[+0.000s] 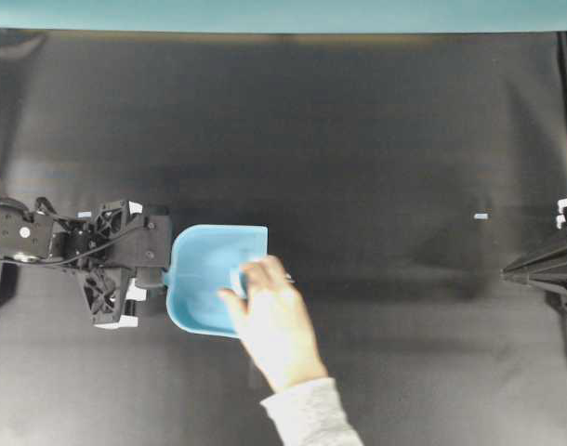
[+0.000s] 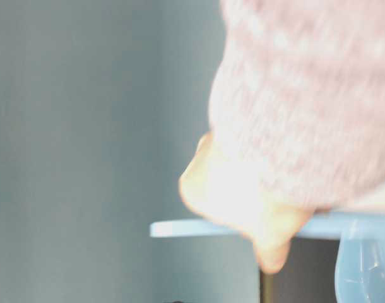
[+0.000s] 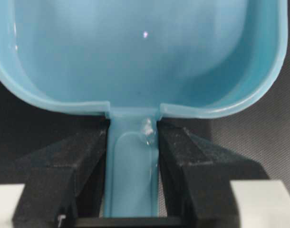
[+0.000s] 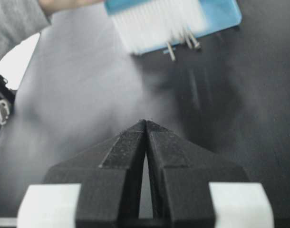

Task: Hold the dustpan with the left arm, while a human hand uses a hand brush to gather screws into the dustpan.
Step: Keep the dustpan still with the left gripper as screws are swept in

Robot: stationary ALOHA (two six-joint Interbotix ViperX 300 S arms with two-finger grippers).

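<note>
The light blue dustpan [image 1: 204, 265] lies on the black mat with its mouth facing right. My left gripper [image 1: 163, 269] is shut on its short handle [image 3: 133, 171], one black finger on each side, and the tray [image 3: 135, 47] in front of it holds nothing. A human hand [image 1: 274, 321] in a grey sleeve holds the hand brush at the pan's mouth. The hand hides most of the brush from above. In the right wrist view its white bristles [image 4: 157, 23] are blurred, and three screws [image 4: 171, 51] lie at the pan's front lip [image 4: 221, 14]. My right gripper [image 4: 146, 122] is shut on nothing, far right [image 1: 507, 272].
A tiny pale blue speck [image 1: 481, 216] lies on the mat at the right. The sleeve [image 2: 312, 95] and hand [image 2: 243, 208] fill much of the right half of the table-level view, blurred. A teal strip [image 1: 283, 14] runs along the far edge.
</note>
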